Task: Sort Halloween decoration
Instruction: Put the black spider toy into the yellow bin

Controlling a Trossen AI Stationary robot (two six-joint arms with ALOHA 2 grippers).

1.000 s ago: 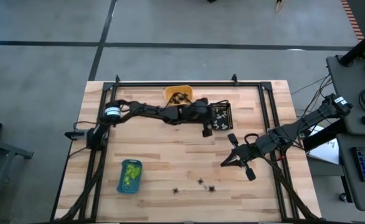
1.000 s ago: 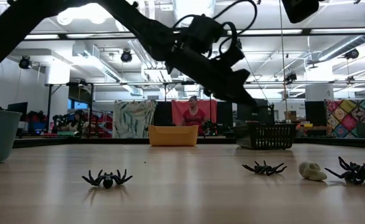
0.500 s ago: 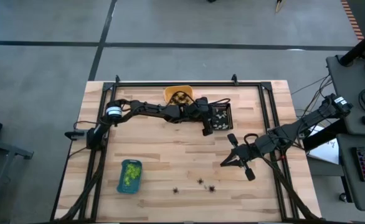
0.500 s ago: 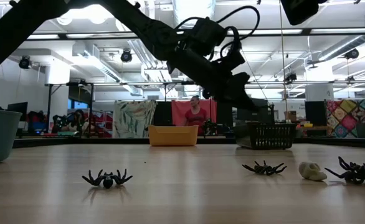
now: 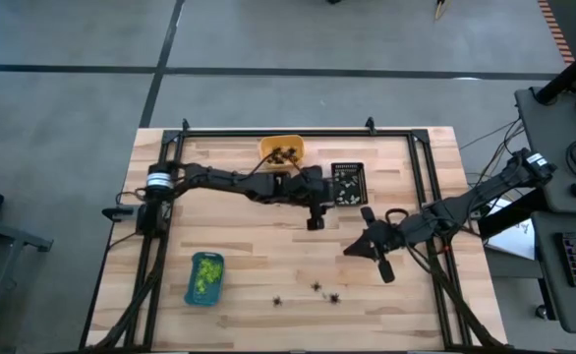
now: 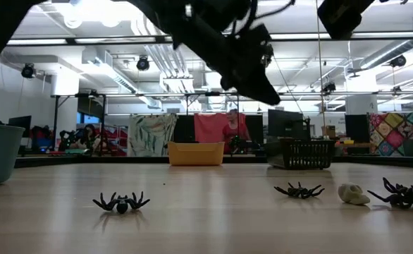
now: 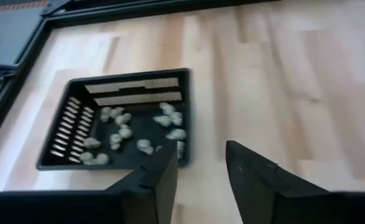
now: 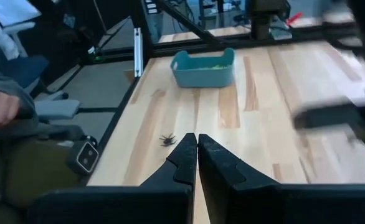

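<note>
Now the left tool point(image 5: 314, 223), fingers narrowly apart and empty, has drawn back from the slatted black plastic tray point(image 5: 347, 184) of whitish trinkets point(image 7: 126, 132), probably a drop completed. Black plastic spiders point(image 5: 316, 288) and a whitish piece point(image 6: 353, 194) wait near; right tool point(image 5: 350, 251) pinched closed.

Open-plan robotics lab: ceiling ducts point(image 6: 122, 81), monitors point(image 6: 284, 127), concrete floor point(image 5: 62, 118).

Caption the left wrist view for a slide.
Left hand, open and empty, beside black slatted plastic tray of whitish trinkets.
</note>
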